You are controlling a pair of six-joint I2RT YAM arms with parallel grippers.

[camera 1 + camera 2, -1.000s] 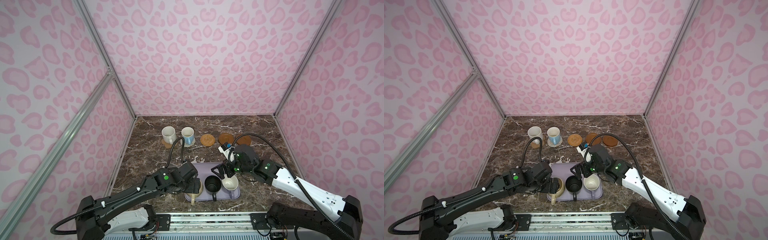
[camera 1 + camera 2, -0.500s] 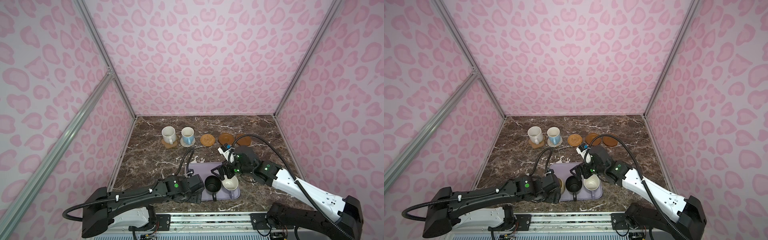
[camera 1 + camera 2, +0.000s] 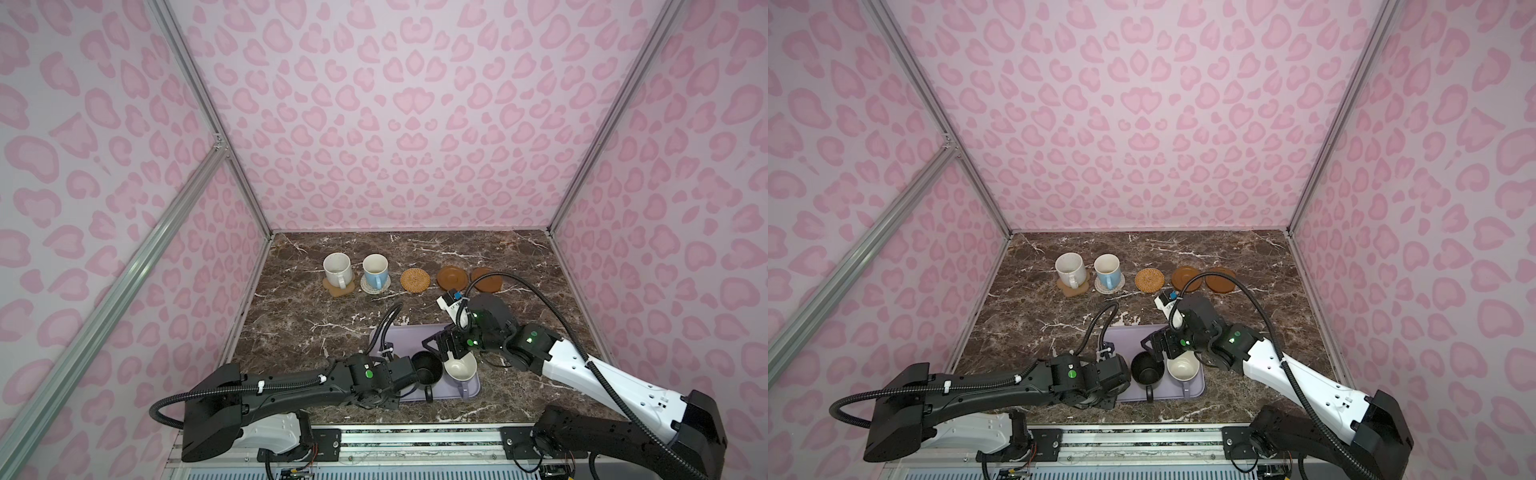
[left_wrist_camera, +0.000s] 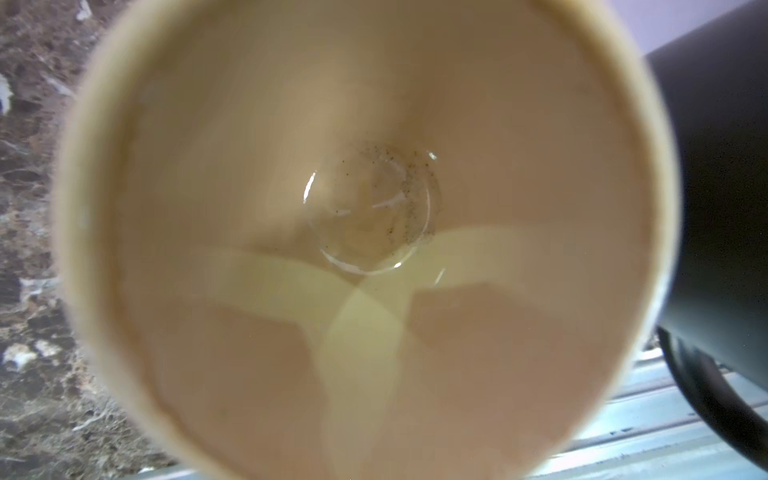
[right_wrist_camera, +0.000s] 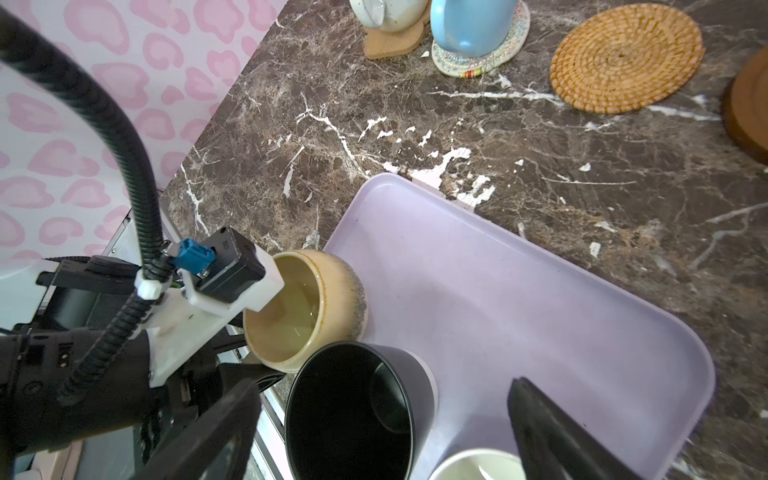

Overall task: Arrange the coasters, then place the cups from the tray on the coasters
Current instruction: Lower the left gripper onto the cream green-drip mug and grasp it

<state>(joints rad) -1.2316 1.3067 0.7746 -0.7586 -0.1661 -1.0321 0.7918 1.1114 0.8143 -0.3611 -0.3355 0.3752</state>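
The lavender tray lies at the front of the table. On it stand a black cup and a lavender cup, which is white inside. The cream-yellow cup sits at the tray's left corner. My left gripper is down over it, fingers hidden, and covers it in both top views. My right gripper hangs open above the black cup. At the back, a white cup and a blue cup stand on coasters.
A rattan coaster and two brown wooden discs lie bare in the back row. The left arm's cable arcs over the tray's left end. A metal rail runs along the front, and pink walls close three sides.
My left arm has dropped low and swung forward over the cream-yellow cup, which showed beside it a second ago. The right gripper has barely moved.
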